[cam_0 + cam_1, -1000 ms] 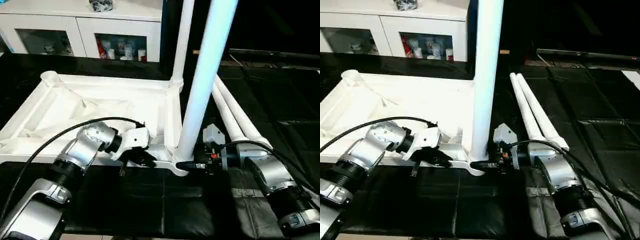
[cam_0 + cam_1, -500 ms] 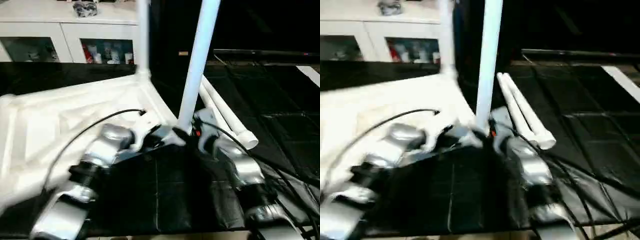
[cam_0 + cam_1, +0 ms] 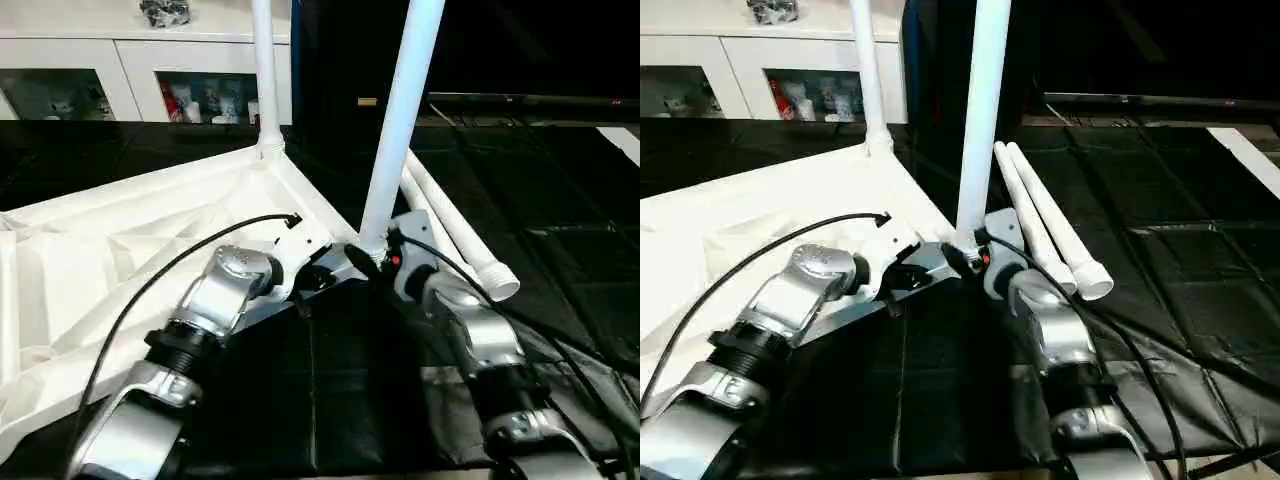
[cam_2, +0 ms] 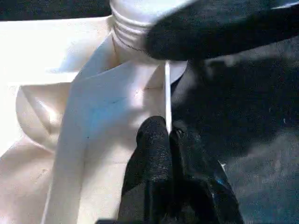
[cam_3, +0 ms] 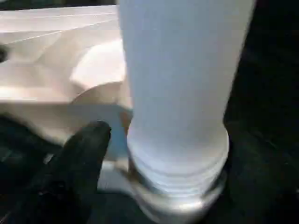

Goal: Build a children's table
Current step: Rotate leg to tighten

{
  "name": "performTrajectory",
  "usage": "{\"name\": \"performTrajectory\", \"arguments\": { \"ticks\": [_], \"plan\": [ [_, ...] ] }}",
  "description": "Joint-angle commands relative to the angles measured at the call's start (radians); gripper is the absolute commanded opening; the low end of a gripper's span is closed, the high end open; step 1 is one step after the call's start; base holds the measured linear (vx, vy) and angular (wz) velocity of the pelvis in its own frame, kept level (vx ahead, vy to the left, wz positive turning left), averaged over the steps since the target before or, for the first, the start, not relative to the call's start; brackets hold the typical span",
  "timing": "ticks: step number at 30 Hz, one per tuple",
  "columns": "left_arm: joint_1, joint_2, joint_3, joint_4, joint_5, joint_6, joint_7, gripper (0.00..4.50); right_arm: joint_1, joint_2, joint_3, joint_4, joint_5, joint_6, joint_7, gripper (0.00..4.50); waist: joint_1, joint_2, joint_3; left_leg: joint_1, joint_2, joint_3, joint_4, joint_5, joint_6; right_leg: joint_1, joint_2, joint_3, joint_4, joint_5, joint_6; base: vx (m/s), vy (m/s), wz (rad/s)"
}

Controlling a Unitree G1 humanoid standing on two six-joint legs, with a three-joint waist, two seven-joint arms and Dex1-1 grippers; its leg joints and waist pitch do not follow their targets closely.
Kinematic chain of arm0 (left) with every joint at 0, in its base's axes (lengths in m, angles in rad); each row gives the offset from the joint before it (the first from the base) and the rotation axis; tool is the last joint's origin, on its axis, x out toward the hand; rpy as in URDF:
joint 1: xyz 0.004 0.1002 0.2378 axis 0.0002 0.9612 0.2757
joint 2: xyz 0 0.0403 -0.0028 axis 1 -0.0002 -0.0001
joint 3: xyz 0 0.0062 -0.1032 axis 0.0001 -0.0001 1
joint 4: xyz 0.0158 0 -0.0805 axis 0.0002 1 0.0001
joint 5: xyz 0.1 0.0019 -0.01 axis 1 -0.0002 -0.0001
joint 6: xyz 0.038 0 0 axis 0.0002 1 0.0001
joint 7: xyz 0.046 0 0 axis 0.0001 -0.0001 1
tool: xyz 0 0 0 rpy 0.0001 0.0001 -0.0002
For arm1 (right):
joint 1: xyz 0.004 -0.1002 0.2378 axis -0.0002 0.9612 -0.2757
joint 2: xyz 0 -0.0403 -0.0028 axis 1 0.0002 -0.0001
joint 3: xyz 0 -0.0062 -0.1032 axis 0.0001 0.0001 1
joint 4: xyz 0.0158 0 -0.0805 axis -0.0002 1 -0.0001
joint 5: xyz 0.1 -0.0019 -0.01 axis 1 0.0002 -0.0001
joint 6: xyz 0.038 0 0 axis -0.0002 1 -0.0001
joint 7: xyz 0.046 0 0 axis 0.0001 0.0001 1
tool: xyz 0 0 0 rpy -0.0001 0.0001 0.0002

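On the black mat (image 3: 340,400) lies the upturned tabletop (image 3: 110,260), two legs (image 3: 400,120) standing in its corners, two more (image 3: 455,235) beside. The left gripper (image 4: 167,135) pinches the tabletop's rim; the right gripper (image 3: 372,262) flanks the near leg, released.

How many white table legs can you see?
4. Two stand upright in the tabletop corners: far leg, near leg. Two loose legs lie together on the black mat.

My head's two eyes look down over my forearms at the near leg (image 3: 398,130), which both wrist cameras face close up.
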Motion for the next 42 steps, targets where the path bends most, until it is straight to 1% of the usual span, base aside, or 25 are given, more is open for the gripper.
{"name": "performTrajectory", "arguments": {
  "ticks": [1, 3, 4, 5, 7, 8, 9, 12, 13, 16, 18, 19, 20, 21, 22, 23, 26, 28, 29, 31, 32, 35, 38, 40, 42],
  "plan": [
    [-0.03, 0.012, 0.0, -0.025, -0.011, -0.076, -0.029, 0.0, 0.015, -0.017, 0.07, -0.038, 0.035, -0.016, 0.131, 4.27, 0.006, 0.003, -0.075, 0.007, 0.04, -0.014, -0.057, -0.138, 0.045, 0.058, -0.089, 0.054, -0.066, -0.074, -0.211, 0.0, 0.0, 0.0],
    [-0.032, 0.046, -0.005, -0.009, -0.013, -0.113, -0.076, 0.0, 0.029, -0.076, 0.068, -0.061, 0.048, -0.031, 0.213, 4.46, 0.006, 0.006, -0.078, -0.001, 0.038, -0.014, -0.051, -0.098, 0.062, 0.058, -0.085, 0.054, -0.056, 0.005, -0.225, 0.0, 0.0, 0.0],
    [-0.032, 0.053, -0.008, -0.005, -0.013, -0.123, -0.087, 0.0, 0.031, -0.088, 0.067, -0.066, 0.051, -0.034, 0.232, 4.46, 0.009, 0.004, -0.078, -0.002, 0.037, -0.013, -0.05, -0.097, 0.067, 0.059, -0.086, 0.053, -0.056, 0.014, -0.225, 0.0, 0.0, 0.0],
    [-0.032, 0.06, -0.01, -0.002, -0.014, -0.131, -0.099, 0.0, 0.032, -0.1, 0.065, -0.067, 0.051, -0.037, 0.244, 4.46, 0.011, 0.005, -0.079, -0.002, 0.038, -0.013, -0.048, -0.093, 0.074, 0.058, -0.086, 0.053, -0.053, 0.03, -0.231, 0.0, 0.0, 0.0],
    [-0.031, 0.102, -0.032, 0.018, -0.019, -0.214, -0.172, 0.0, 0.034, -0.164, 0.057, -0.071, 0.05, -0.064, 0.314, 4.46, 0.014, 0.005, -0.079, -0.001, 0.038, -0.013, -0.048, -0.096, 0.078, 0.057, -0.086, 0.051, -0.053, 0.027, -0.235, 0.0, 0.0, 0.0],
    [-0.029, 0.115, -0.038, 0.018, -0.026, -0.226, -0.205, 0.0, 0.034, -0.186, 0.058, -0.075, 0.053, -0.074, 0.349, 4.46, 0.015, 0.007, -0.078, -0.001, 0.038, -0.013, -0.048, -0.102, 0.078, 0.056, -0.086, 0.051, -0.055, 0.02, -0.236, 0.0, 0.0, 0.0],
    [-0.024, 0.129, -0.047, 0.015, -0.038, -0.249, -0.251, 0.0, 0.035, -0.21, 0.066, -0.085, 0.064, -0.082, 0.404, 4.46, 0.02, 0.009, -0.078, 0.001, 0.041, -0.012, -0.047, -0.109, 0.076, 0.056, -0.086, 0.051, -0.053, 0.014, -0.24, 0.0, 0.0, 0.0],
    [-0.019, 0.145, -0.06, 0.012, -0.044, -0.286, -0.3, 0.0, 0.037, -0.236, 0.081, -0.098, 0.079, -0.084, 0.468, 4.46, 0.029, 0.008, -0.078, 0.003, 0.044, -0.011, -0.047, -0.119, 0.077, 0.053, -0.085, 0.05, -0.053, 0.006, -0.247, 0.0, 0.0, 0.0],
    [-0.016, 0.158, -0.079, 0.015, -0.038, -0.318, -0.336, 0.0, 0.033, -0.259, 0.101, -0.098, 0.08, -0.088, 0.52, 4.46, 0.034, 0.009, -0.077, 0.004, 0.045, -0.011, -0.047, -0.126, 0.077, 0.051, -0.086, 0.049, -0.053, -0.006, -0.249, 0.0, 0.0, 0.0],
    [-0.016, 0.162, -0.089, 0.021, -0.037, -0.335, -0.361, 0.0, 0.027, -0.274, 0.116, -0.091, 0.073, -0.102, 0.553, 4.46, 0.049, 0.009, -0.075, 0.009, 0.05, -0.01, -0.048, -0.157, 0.057, 0.045, -0.089, 0.051, -0.057, -0.057, -0.246, 0.0, 0.0, 0.0],
    [-0.016, 0.168, -0.105, 0.028, -0.038, -0.363, -0.404, 0.0, 0.01, -0.281, 0.133, -0.065, 0.057, -0.126, 0.573, 4.46, 0.05, 0.008, -0.074, 0.006, 0.048, -0.012, -0.05, -0.17, 0.046, 0.047, -0.091, 0.051, -0.06, -0.091, -0.239, 0.0, 0.0, 0.0],
    [-0.017, 0.173, -0.115, 0.032, -0.034, -0.383, -0.422, 0.0, 0.001, -0.285, 0.142, -0.052, 0.055, -0.13, 0.591, 4.46, 0.051, 0.002, -0.075, 0.006, 0.048, -0.01, -0.05, -0.17, 0.043, 0.047, -0.091, 0.051, -0.06, -0.096, -0.234, 0.0, 0.0, 0.0],
    [-0.017, 0.173, -0.115, 0.032, -0.034, -0.383, -0.422, 0.0, 0.001, -0.285, 0.142, -0.052, 0.055, -0.13, 0.591, 4.46, 0.051, 0.002, -0.075, 0.006, 0.048, -0.01, -0.05, -0.17, 0.043, 0.047, -0.091, 0.051, -0.06, -0.096, -0.234, 0.0, 0.0, 0.0],
    [-0.017, 0.178, -0.124, 0.034, -0.032, -0.4, -0.438, 0.0, -0.006, -0.288, 0.151, -0.042, 0.054, -0.13, 0.611, 4.46, 0.052, 0.005, -0.075, 0.005, 0.047, -0.011, -0.049, -0.167, 0.043, 0.047, -0.091, 0.051, -0.058, -0.099, -0.234, 0.0, 0.0, 0.0],
    [-0.017, 0.181, -0.127, 0.035, -0.032, -0.409, -0.446, 0.0, -0.011, -0.289, 0.156, -0.038, 0.057, -0.123, 0.629, 4.46, 0.052, 0.004, -0.075, 0.004, 0.047, -0.01, -0.048, -0.166, 0.045, 0.048, -0.091, 0.051, -0.058, -0.102, -0.232, 0.0, 0.0, 0.0],
    [-0.017, 0.184, -0.13, 0.036, -0.034, -0.416, -0.453, 0.0, -0.014, -0.29, 0.161, -0.035, 0.06, -0.118, 0.645, 4.2, 0.053, 0.003, -0.076, 0.004, 0.047, -0.011, -0.048, -0.163, 0.046, 0.048, -0.091, 0.051, -0.058, -0.1, -0.23, 0.0, 0.0, 0.0],
    [-0.018, 0.189, -0.131, 0.039, -0.035, -0.427, -0.459, 0.0, -0.018, -0.293, 0.167, -0.035, 0.066, -0.105, 0.664, 4.07, 0.054, 0.002, -0.076, 0.003, 0.047, -0.011, -0.047, -0.149, 0.051, 0.048, -0.091, 0.051, -0.056, -0.089, -0.228, 0.0, 0.0, 0.0],
    [-0.017, 0.194, -0.132, 0.044, -0.033, -0.437, -0.465, 0.0, -0.018, -0.295, 0.171, -0.036, 0.072, -0.097, 0.677, 3.77, 0.054, 0.002, -0.077, 0.001, 0.047, -0.012, -0.048, -0.144, 0.051, 0.048, -0.09, 0.05, -0.054, -0.085, -0.228, 0.0, 0.0, 0.0],
    [-0.016, 0.196, -0.132, 0.046, -0.032, -0.442, -0.468, 0.0, -0.017, -0.297, 0.174, -0.036, 0.074, -0.096, 0.683, 3.77, 0.053, 0.002, -0.077, 0.002, 0.047, -0.011, -0.047, -0.146, 0.052, 0.047, -0.089, 0.05, -0.054, -0.085, -0.229, 0.0, 0.0, 0.0],
    [-0.014, 0.198, -0.132, 0.049, -0.032, -0.448, -0.471, 0.0, -0.017, -0.299, 0.177, -0.032, 0.076, -0.099, 0.689, 3.6, 0.052, 0.002, -0.077, 0.002, 0.047, -0.011, -0.047, -0.147, 0.053, 0.047, -0.09, 0.05, -0.054, -0.086, -0.229, 0.0, 0.0, 0.0],
    [-0.013, 0.2, -0.132, 0.049, -0.031, -0.45, -0.472, 0.0, -0.017, -0.3, 0.178, -0.03, 0.076, -0.1, 0.691, 3.38, 0.052, 0.001, -0.077, 0.002, 0.047, -0.011, -0.047, -0.147, 0.053, 0.047, -0.09, 0.05, -0.055, -0.09, -0.229, 0.0, 0.0, 0.0],
    [-0.012, 0.202, -0.132, 0.054, -0.031, -0.457, -0.476, 0.0, -0.017, -0.3, 0.18, -0.025, 0.074, -0.103, 0.703, 3.23, 0.053, 0.002, -0.077, 0.002, 0.046, -0.01, -0.046, -0.145, 0.052, 0.047, -0.09, 0.05, -0.056, -0.095, -0.227, 0.0, 0.0, 0.0],
    [-0.014, 0.201, -0.132, 0.059, -0.031, -0.459, -0.476, 0.0, -0.018, -0.299, 0.18, -0.023, 0.073, -0.103, 0.707, 2.9, 0.052, 0.001, -0.076, 0.002, 0.047, -0.011, -0.047, -0.152, 0.05, 0.046, -0.089, 0.05, -0.056, -0.106, -0.225, 0.0, 0.0, 0.0],
    [-0.017, 0.2, -0.133, 0.066, -0.031, -0.463, -0.476, 0.0, -0.019, -0.299, 0.18, -0.021, 0.074, -0.101, 0.71, 2.84, 0.052, 0.0, -0.076, 0.003, 0.047, -0.01, -0.047, -0.153, 0.049, 0.046, -0.089, 0.05, -0.057, -0.112, -0.224, 0.0, 0.0, 0.0],
    [-0.02, 0.199, -0.132, 0.074, -0.03, -0.468, -0.475, 0.0, -0.019, -0.299, 0.182, -0.021, 0.074, -0.098, 0.713, 2.68, 0.053, 0.001, -0.077, 0.002, 0.046, -0.011, -0.046, -0.15, 0.048, 0.046, -0.09, 0.05, -0.056, -0.111, -0.223, 0.0, 0.0, 0.0]
  ]
}}
